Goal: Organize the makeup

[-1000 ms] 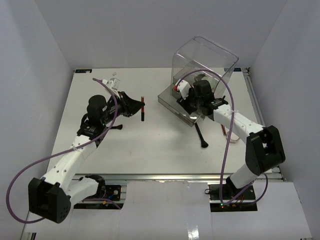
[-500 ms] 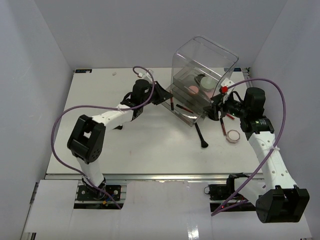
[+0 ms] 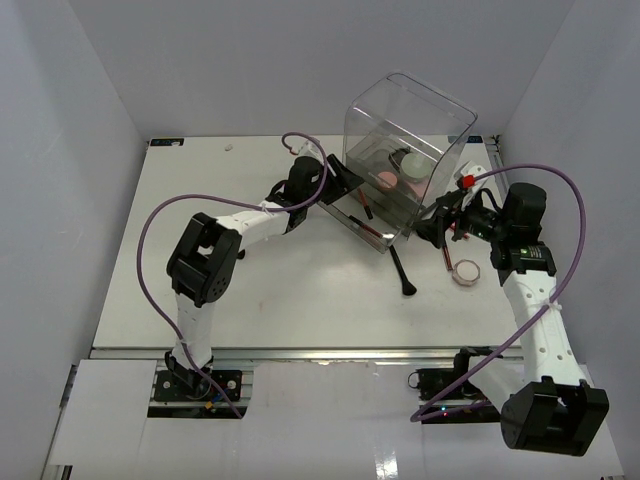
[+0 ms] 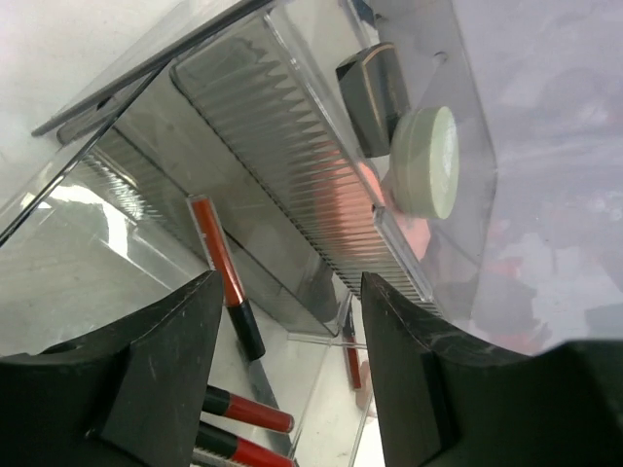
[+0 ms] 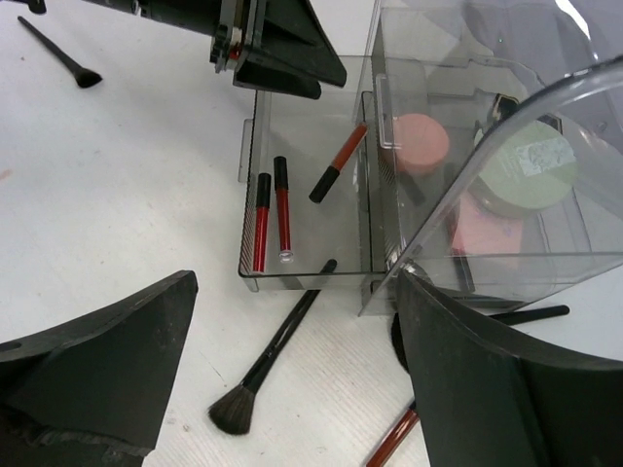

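Note:
My left gripper (image 3: 345, 183) hangs open over the pulled-out clear drawer (image 3: 372, 228); nothing is between its jaws. Below it a red and black pencil (image 4: 225, 285) lies loose in the drawer, beside two more pencils (image 4: 245, 410). The right wrist view shows all three: the slanted pencil (image 5: 338, 161) and the pair (image 5: 272, 216). Behind the clear box's (image 3: 408, 122) wall sit a pink compact (image 5: 421, 144), a pale green compact (image 5: 527, 165), a flat pink square (image 5: 480, 230) and a black compact (image 4: 371, 88). My right gripper (image 3: 432, 222) stands open and empty right of the drawer.
On the table in front of the drawer lies a black-handled brush (image 3: 402, 272), with a round pink compact (image 3: 466, 272) and a red pencil (image 3: 446, 252) to its right. A small brush (image 5: 60, 51) lies further left. White walls close in the table on three sides.
My left gripper carried the pencil from mid-table to the drawer, opened and let it go; the pencil now lies in the drawer. My right gripper drew back to the right and opened wider.

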{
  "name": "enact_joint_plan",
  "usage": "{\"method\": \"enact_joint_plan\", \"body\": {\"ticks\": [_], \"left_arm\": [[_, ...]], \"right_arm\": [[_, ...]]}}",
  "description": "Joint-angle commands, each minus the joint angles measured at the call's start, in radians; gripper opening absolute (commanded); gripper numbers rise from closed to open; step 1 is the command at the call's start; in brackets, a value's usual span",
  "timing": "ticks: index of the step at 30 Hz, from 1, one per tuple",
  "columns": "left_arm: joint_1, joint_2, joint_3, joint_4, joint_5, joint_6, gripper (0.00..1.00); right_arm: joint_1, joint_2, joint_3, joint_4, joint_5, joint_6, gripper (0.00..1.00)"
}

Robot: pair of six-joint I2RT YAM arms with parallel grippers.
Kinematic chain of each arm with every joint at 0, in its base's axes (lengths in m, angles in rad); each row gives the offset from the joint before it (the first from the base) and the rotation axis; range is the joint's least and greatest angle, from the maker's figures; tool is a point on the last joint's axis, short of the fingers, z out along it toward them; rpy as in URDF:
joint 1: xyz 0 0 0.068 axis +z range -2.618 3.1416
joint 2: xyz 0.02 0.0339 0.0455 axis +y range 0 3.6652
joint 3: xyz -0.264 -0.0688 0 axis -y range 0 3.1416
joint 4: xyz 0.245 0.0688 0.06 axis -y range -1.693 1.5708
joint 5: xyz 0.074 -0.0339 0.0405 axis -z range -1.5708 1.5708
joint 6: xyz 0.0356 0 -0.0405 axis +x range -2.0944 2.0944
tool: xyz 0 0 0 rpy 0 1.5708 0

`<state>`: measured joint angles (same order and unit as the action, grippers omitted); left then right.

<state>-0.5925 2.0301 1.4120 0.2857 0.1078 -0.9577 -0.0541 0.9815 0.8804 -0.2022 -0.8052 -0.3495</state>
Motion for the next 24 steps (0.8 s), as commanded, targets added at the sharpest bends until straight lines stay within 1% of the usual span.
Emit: {"method": "enact_joint_plan", "body": {"ticks": [1,4,7,10,11,13,15,18,20,24], "left_arm": [[-0.006,-0.083,-0.006,0.058,-0.007,0.066,0.7],[-0.006,-0.128,-0.018,0.059,0.011,0.116,0.7],[-0.006,-0.214,-0.055,0.043,0.027,0.203,0.69],[-0.002,-0.355,-0.146,0.002,0.043,0.442,0.68],[0.005,-0.403,-0.183,-0.013,0.063,0.498,0.69],[0.03,-0.525,-0.284,-0.055,0.119,0.613,0.73],[0.057,-0.653,-0.388,-0.091,0.158,0.705,0.8],[0.079,-0.817,-0.518,-0.115,0.162,0.768,0.91],[0.083,-0.906,-0.589,-0.109,0.166,0.8,0.97],[0.083,-1.012,-0.612,-0.162,0.183,0.868,0.98]], "right_arm": [[-0.039,0.018,-0.006,-0.003,-0.104,-0.009,0.91],[-0.09,0.026,0.0,-0.024,-0.128,-0.016,0.92],[-0.133,0.033,-0.003,-0.038,-0.138,-0.023,0.91],[-0.189,0.071,0.005,-0.107,-0.126,-0.066,0.91],[-0.193,0.086,0.011,-0.126,-0.111,-0.082,0.9],[-0.195,0.124,0.022,-0.166,-0.051,-0.123,0.88],[-0.195,0.158,0.026,-0.184,0.038,-0.153,0.83],[-0.194,0.219,0.022,-0.183,0.206,-0.176,0.79],[-0.194,0.255,0.022,-0.181,0.267,-0.182,0.77],[-0.188,0.348,0.033,-0.185,0.331,-0.166,0.67]]}}
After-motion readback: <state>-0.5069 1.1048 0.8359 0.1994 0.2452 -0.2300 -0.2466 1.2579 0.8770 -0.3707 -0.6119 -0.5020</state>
